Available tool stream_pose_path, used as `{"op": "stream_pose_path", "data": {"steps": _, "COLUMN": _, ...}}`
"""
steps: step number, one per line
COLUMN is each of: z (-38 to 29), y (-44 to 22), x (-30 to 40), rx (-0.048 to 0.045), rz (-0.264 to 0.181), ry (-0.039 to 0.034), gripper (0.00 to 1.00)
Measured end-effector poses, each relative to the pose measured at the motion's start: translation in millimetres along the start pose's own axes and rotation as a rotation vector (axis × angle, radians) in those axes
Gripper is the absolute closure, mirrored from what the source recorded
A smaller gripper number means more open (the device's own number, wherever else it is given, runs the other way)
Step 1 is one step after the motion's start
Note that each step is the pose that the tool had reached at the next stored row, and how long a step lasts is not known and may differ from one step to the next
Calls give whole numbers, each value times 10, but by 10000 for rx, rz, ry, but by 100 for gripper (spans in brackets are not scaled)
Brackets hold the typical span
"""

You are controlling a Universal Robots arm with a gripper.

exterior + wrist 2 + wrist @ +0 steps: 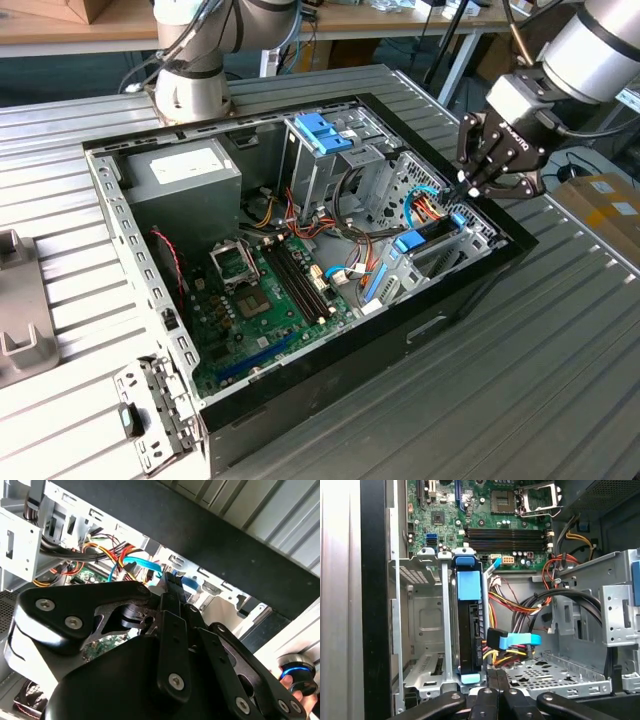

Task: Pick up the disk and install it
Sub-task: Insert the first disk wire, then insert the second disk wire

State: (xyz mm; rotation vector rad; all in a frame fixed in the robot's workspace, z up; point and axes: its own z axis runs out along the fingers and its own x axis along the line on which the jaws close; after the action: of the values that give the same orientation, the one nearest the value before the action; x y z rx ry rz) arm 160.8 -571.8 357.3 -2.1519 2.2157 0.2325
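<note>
Already the disk [469, 630], dark metal with glossy light-blue plastic rails, stands edgewise in its perforated steel bay [422, 630]; the gripper [492, 677] fingers are closed together, holding nothing.

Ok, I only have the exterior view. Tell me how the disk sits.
Observer: In the first wrist view the disk stands on edge in a slot of the silver drive cage.
Operator: Give me the fingers.
Observer: The fingers are pressed together with nothing between them, right beside the disk's end.
Operator: Report any cables there.
Observer: A light-blue cable reaches the disk's side.
</note>
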Motion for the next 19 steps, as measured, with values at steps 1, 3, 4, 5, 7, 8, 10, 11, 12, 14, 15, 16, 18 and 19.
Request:
{"op": "stream_pose_path", "data": {"steps": 1, "z": -9, "y": -25, "x": -2, "rx": -25, "rz": 2, "ry": -38, "gripper": 90}}
{"op": "stream_pose_path", "data": {"steps": 3, "z": -17, "y": -76, "x": -4, "rx": -82, "rz": 6, "ry": -73, "gripper": 90}}
{"op": "stream_pose_path", "data": {"steps": 4, "z": -20, "y": -110, "x": -4, "rx": -126, "rz": 10, "ry": -92, "gripper": 90}}
{"op": "stream_pose_path", "data": {"steps": 5, "z": -21, "y": -119, "x": -5, "rx": -134, "rz": 11, "ry": -90, "gripper": 90}}
{"op": "stream_pose_path", "data": {"steps": 7, "z": -21, "y": -119, "x": -5, "rx": -135, "rz": 13, "ry": -91, "gripper": 90}}
{"op": "stream_pose_path", "data": {"steps": 8, "z": -21, "y": -120, "x": -5, "rx": -136, "rz": 13, "ry": -92, "gripper": 90}}
{"op": "stream_pose_path", "data": {"steps": 10, "z": -21, "y": -121, "x": -5, "rx": -136, "rz": 12, "ry": -92, "gripper": 90}}
{"op": "stream_pose_path", "data": {"steps": 11, "z": -21, "y": -121, "x": -5, "rx": -136, "rz": 12, "ry": -92, "gripper": 90}}
{"op": "stream_pose_path", "data": {"steps": 12, "z": -21, "y": -122, "x": -5, "rx": -135, "rz": 12, "ry": -91, "gripper": 90}}
{"op": "stream_pose_path", "data": {"steps": 14, "z": -21, "y": -122, "x": -5, "rx": -136, "rz": 12, "ry": -91, "gripper": 90}}
{"op": "stream_pose_path", "data": {"steps": 15, "z": -21, "y": -123, "x": -5, "rx": -136, "rz": 12, "ry": -92, "gripper": 90}}
{"op": "stream_pose_path", "data": {"steps": 16, "z": -21, "y": -123, "x": -5, "rx": -136, "rz": 12, "ry": -92, "gripper": 90}}
{"op": "stream_pose_path", "data": {"steps": 18, "z": -21, "y": -123, "x": -5, "rx": -136, "rz": 12, "ry": -91, "gripper": 90}}
{"op": "stream_pose_path", "data": {"steps": 19, "z": -21, "y": -123, "x": -5, "rx": -136, "rz": 12, "ry": -92, "gripper": 90}}
